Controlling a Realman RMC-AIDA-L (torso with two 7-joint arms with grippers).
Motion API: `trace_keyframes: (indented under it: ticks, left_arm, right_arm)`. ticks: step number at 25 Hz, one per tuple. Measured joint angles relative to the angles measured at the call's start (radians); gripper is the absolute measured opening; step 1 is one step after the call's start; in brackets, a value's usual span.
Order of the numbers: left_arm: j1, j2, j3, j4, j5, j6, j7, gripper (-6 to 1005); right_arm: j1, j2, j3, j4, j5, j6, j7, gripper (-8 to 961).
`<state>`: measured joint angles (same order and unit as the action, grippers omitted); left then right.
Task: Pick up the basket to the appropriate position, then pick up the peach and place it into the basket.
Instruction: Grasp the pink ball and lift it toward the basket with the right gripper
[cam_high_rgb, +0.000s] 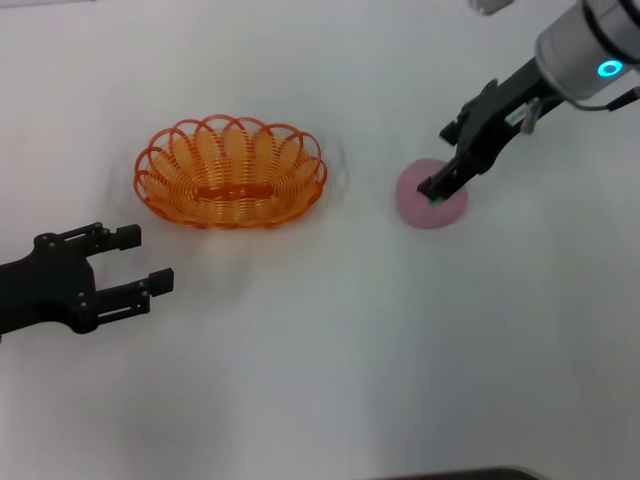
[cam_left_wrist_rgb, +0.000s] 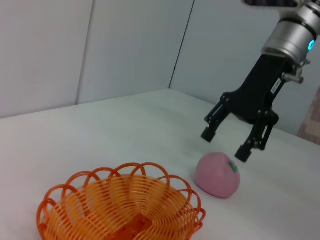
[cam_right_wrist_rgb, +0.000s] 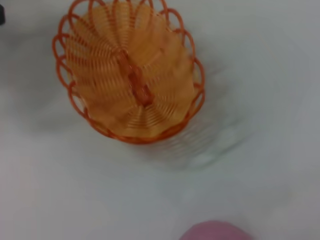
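Right gripper (cam_left_wrist_rgb: 234, 142) hovers over peach (cam_left_wrist_rgb: 217, 175), fingers apart. Basket (cam_high_rgb: 231, 172) sits empty on tabletop (cam_high_rgb: 330, 340), near peach. Left gripper (cam_high_rgb: 140, 260) idle, fingers apart. Risk: descent looks off-centre, probably; soft peach could roll away.

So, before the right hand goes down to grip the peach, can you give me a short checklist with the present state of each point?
1. Right hand is open: ok, its fingers are spread apart.
2. Right hand is over the peach: ok, it hangs just above it, one fingertip near the green leaf mark.
3. Peach is free to grip: ok, it sits alone on the white table, apart from the basket.
4. Basket is ready to receive: ok, it stands upright with nothing inside.
5. Left hand is out of the way: ok, it is open and sits at the table's left, in front of the basket and not touching it.
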<state>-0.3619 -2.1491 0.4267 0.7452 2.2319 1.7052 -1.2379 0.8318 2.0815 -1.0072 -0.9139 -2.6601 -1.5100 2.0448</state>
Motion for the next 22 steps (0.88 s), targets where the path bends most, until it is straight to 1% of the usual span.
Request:
trace_keyframes:
  ticks: [5,10,22]
  left_arm:
    - [-0.001,0.000,0.009,-0.009,0.000,-0.004,0.000,750]
    - [-0.002,0.000,0.011,-0.012,0.000,-0.004,0.000,751]
    - [-0.003,-0.002,0.010,-0.018,0.000,0.001,0.000,751]
  right_arm:
    - [0.021,0.001,-0.042,0.086,-0.003,0.050,0.001,925]
    - [0.024,0.003,-0.058,0.101,-0.004,0.062,0.002,925]
    - [0.024,0.003,-0.058,0.110,-0.003,0.076,0.003,925]
